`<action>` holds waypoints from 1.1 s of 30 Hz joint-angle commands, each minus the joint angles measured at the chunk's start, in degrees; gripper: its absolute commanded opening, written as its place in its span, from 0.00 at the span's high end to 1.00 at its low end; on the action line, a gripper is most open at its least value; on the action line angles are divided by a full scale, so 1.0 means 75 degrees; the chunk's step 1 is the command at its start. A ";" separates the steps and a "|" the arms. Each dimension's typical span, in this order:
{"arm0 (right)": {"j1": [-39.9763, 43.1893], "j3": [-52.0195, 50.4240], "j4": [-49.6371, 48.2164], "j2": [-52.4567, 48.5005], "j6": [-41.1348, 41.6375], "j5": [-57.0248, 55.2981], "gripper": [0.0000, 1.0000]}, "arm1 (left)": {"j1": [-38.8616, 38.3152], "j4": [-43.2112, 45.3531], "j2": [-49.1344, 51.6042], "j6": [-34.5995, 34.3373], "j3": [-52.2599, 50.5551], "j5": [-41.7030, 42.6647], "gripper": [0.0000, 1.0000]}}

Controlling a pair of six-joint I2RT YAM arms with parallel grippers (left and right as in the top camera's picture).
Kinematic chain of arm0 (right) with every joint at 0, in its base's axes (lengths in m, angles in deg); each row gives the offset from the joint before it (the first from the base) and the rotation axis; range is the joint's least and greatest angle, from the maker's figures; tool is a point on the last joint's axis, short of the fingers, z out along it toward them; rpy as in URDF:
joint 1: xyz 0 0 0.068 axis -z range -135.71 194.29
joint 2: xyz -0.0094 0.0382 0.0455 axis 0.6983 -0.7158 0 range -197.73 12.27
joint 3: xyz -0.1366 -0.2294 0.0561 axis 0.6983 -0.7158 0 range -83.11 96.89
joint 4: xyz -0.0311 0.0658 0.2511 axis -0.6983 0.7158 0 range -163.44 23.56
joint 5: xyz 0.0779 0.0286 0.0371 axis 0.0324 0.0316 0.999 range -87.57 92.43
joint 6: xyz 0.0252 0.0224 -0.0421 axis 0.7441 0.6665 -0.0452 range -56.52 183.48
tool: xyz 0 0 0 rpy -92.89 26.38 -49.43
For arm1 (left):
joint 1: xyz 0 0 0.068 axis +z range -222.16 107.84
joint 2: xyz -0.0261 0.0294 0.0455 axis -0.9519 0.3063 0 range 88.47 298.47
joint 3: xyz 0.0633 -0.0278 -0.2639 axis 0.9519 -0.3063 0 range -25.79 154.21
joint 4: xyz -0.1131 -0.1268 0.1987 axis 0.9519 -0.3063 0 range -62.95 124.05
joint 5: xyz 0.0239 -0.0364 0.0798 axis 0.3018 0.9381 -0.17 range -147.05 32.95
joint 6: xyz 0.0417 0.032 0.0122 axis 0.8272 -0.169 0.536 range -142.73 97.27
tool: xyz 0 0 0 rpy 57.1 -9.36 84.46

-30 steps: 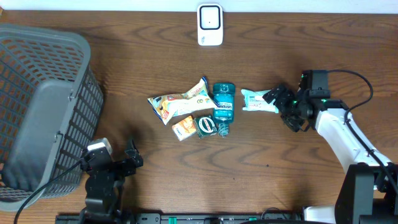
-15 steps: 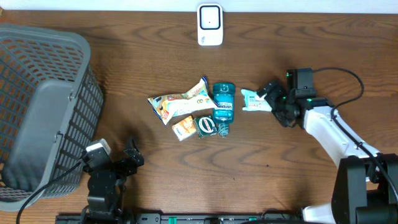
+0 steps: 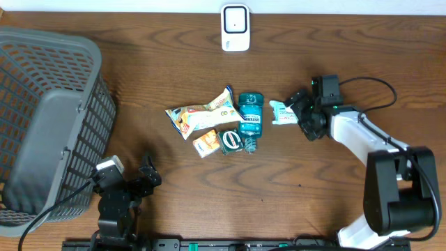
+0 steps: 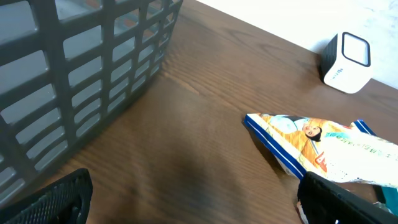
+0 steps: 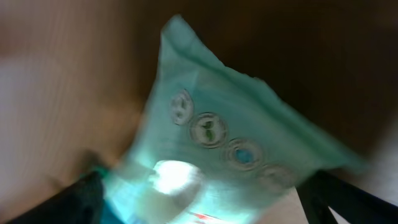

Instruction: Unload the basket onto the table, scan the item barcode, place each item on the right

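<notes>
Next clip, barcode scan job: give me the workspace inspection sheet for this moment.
surface: wooden table, no spills seen.
job's things: white scanner at the far edge; mint packet between the right tool's jaws, contact unclear.
clutter: snack bag, mouthwash bottle, orange packet and green round item bunched mid-table; grey basket at left.
tools: left tool open, empty, near the basket; right tool open, astride the packet.
cables: black cable loops off the right arm; second cable runs beside the basket.
surroundings: pale band beyond the far edge; nothing else seen.

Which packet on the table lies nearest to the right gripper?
The pale teal packet, alone beside the right gripper; the other packets sit clustered by the blue bottle.
</notes>
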 commanded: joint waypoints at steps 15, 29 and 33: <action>0.0370 -0.0224 0.0866 -0.0912 -0.1224 0.1591 0.99 | 0.0009 -0.0023 -0.0035 -0.0070 -0.0047 -0.0070 0.02; 0.2317 -0.0221 0.1169 0.1125 -0.2396 0.7708 0.98 | 0.0009 -0.0023 -0.0035 -0.0070 -0.0047 -0.0070 0.02; 0.2308 -0.0221 0.1929 0.1224 -0.0405 0.8000 0.98 | 0.0009 -0.0023 -0.0035 -0.0070 -0.0047 -0.0070 0.02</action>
